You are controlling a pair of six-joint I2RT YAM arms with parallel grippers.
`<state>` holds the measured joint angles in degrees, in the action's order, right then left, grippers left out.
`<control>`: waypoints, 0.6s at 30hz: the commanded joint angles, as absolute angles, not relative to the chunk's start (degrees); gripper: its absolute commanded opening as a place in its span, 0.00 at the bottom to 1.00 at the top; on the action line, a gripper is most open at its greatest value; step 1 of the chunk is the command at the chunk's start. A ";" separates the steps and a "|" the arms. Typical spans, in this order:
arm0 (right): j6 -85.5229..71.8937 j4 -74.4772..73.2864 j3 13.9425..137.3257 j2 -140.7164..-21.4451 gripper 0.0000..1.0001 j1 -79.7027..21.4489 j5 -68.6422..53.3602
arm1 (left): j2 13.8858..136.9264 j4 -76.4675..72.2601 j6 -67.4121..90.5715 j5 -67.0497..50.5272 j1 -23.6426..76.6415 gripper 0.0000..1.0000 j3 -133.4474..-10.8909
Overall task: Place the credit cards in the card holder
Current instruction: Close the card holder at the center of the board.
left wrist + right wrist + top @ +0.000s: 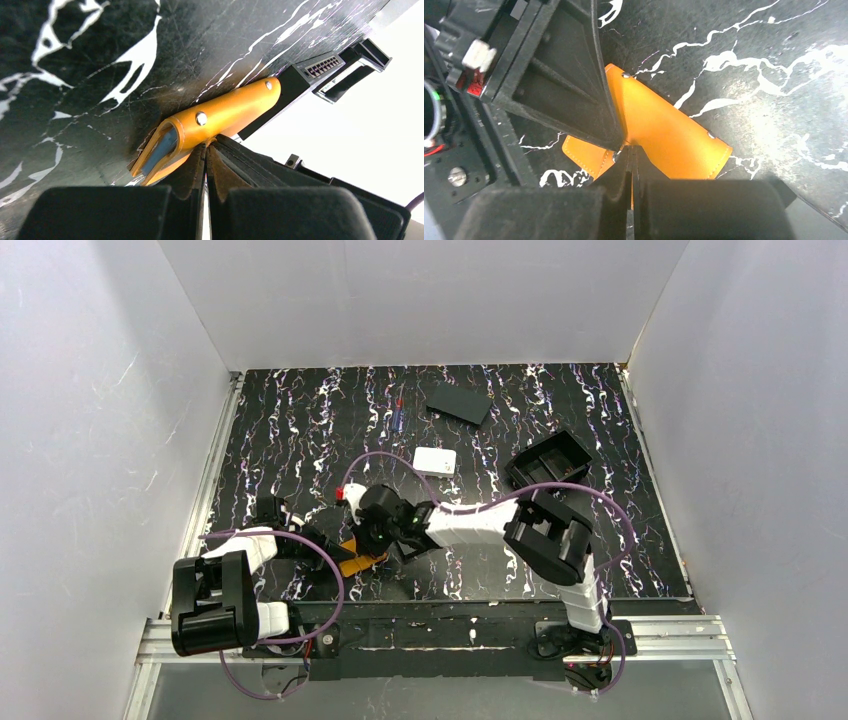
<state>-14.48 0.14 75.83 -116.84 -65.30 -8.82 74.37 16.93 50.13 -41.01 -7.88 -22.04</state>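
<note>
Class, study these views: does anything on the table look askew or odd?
The orange card holder sits tilted, not flat, gaping slightly: the left gripper pinches its edge and the shut right gripper presses against it. The white card lies apart, farther back.

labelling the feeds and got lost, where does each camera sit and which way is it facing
top: fixed above and behind the arms, looking down on the table; left arm and right arm meet at the holder.
left wrist: on the left arm, low, looking along the table at the holder; left jaws shut at the bottom edge.
right wrist: on the right arm, looking down on the holder; right jaws shut against it, left jaws at upper left.
shared: all three show the holder.
</note>
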 commanded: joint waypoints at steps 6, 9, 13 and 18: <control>-3.22 3.49 58.67 -121.39 0.01 -71.74 22.46 | 75.59 18.52 49.11 -36.22 -7.34 0.00 -20.45; -3.11 5.76 57.39 -120.23 0.01 -71.87 19.97 | 75.94 17.90 49.43 -36.96 -7.38 0.00 -20.38; -3.96 9.24 56.83 -118.04 0.01 -69.14 4.14 | 75.87 17.75 49.48 -38.56 -7.62 0.00 -21.14; -9.62 12.87 59.36 -117.43 0.01 -65.58 -17.07 | 74.96 20.14 49.47 -41.68 -7.82 0.00 -24.30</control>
